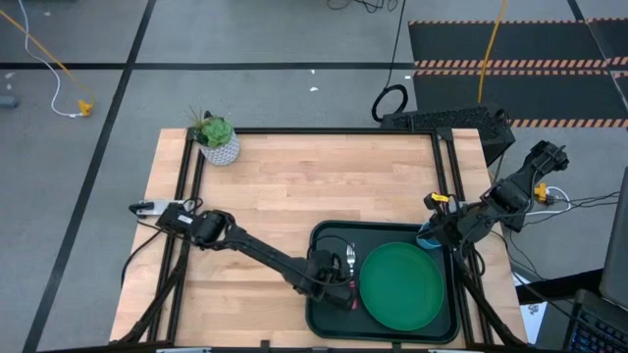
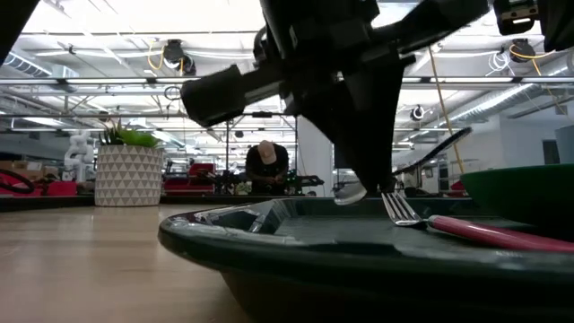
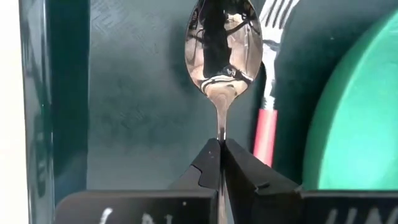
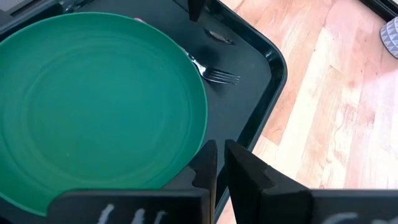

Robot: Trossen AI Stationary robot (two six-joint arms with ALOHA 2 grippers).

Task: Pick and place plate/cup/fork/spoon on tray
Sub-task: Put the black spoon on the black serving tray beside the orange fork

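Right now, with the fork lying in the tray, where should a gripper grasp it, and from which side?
Take the fork by its red-pink handle, from straight above, closing across its width. It lies flat on the tray, with the plate on one side and the spoon, held by the left gripper, on the other, so side approaches look crowded. The right gripper hovers nearby.

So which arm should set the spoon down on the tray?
Left. Its tool is shut on the spoon handle over bare tray floor beside the fork. The right tool is empty, by the plate.
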